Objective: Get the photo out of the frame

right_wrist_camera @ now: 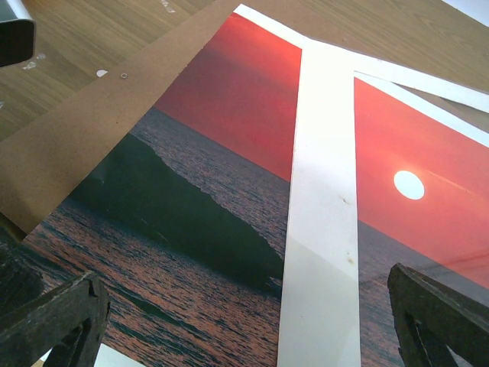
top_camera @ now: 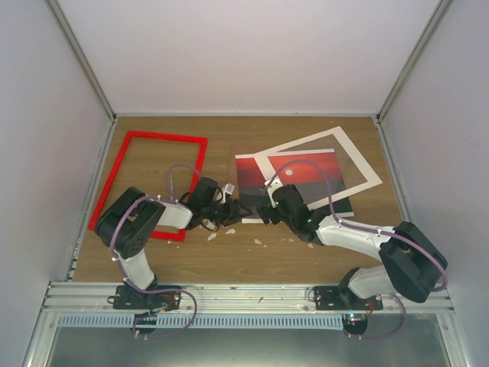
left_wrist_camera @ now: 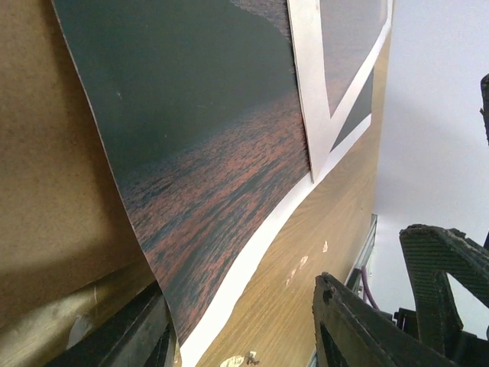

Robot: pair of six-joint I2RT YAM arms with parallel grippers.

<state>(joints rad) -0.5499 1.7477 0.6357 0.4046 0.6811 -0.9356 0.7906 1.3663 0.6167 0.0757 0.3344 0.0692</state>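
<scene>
Item: photo [top_camera: 246, 187]. Loc.: flat on table, centre-right, out of frame [top_camera: 168, 138], which lies empty at left. White mat [top_camera: 359, 164] askew over photo's right part.
Handling, est.: light, thin, floppy, prob. slick; creases easily. Take by bare near-left corner.
My left gripper [left_wrist_camera: 244, 336]: jaws apart at that corner, nothing clamped.
My right gripper [right_wrist_camera: 248, 317]: wide open, empty.

You've got a wood-grain tabletop [top_camera: 229, 261] under the fingers [right_wrist_camera: 435, 306], with a few pale scraps [top_camera: 229, 232] lying on it just beside them. Plain white walls [top_camera: 229, 53] close it in beyond and to both sides, evenly lit. A metal rail [top_camera: 252, 294] edges it behind.
</scene>
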